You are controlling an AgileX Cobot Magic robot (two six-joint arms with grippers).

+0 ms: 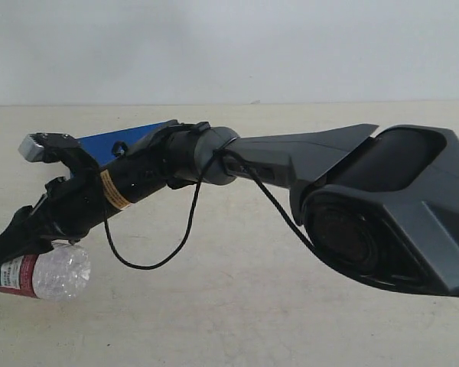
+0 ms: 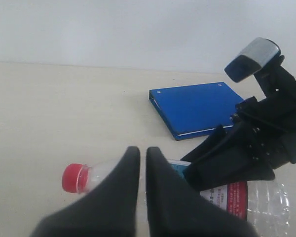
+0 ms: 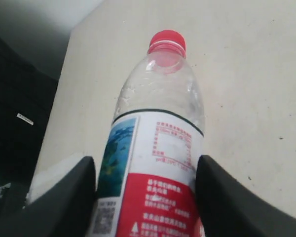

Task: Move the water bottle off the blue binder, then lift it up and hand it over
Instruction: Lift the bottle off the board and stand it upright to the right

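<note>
The right gripper (image 3: 145,165) is clamped on the water bottle (image 3: 155,113), one finger on each side of its label; the bottle's base is cut off. The left gripper (image 2: 142,153) has its fingers pressed together, empty. The bottle lies sideways, clear of the blue binder (image 2: 195,106). Whether it touches the table (image 2: 64,108) is unclear. In the exterior view the arm hides most of the binder.

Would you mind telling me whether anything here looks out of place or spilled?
Only the water bottle: it is held on its side in the right gripper, cap on, nothing spilled. The blue binder lies flat.
</note>
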